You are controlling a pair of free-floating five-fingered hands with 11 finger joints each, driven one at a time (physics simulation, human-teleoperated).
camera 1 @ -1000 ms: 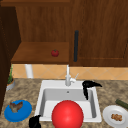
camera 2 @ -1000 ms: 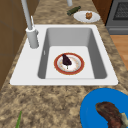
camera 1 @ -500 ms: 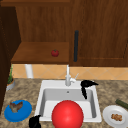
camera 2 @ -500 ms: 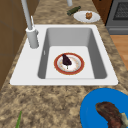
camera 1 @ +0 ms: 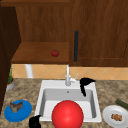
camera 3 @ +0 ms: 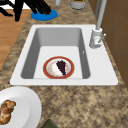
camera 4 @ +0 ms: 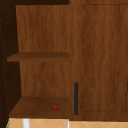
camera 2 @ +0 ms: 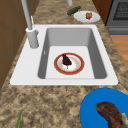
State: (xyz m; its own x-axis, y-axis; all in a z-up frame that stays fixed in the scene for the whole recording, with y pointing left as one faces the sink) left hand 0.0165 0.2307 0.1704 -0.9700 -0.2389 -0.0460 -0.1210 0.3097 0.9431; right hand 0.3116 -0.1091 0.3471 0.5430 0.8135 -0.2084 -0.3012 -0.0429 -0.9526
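Fingers of our right hand point(camera 1: 85, 83) hang relaxed and pointing down, holding nothing, above the sink point(camera 1: 45, 86) just right of the faucet point(camera 1: 67, 77). Our left hand point(camera 1: 35, 122) hovers low at the sink's front left corner, near the blue plate point(camera 1: 23, 113); its fingers we cannot tell. Down in the basin sits a red-rimmed plate point(camera 1: 67, 115).

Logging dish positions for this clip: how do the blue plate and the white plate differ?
The blue plate sits on the counter left of the sink, near the left robot hand; the white plate sits right. Blue holds a dark brown piece, white a smaller golden one. Both lie flat, holding food.
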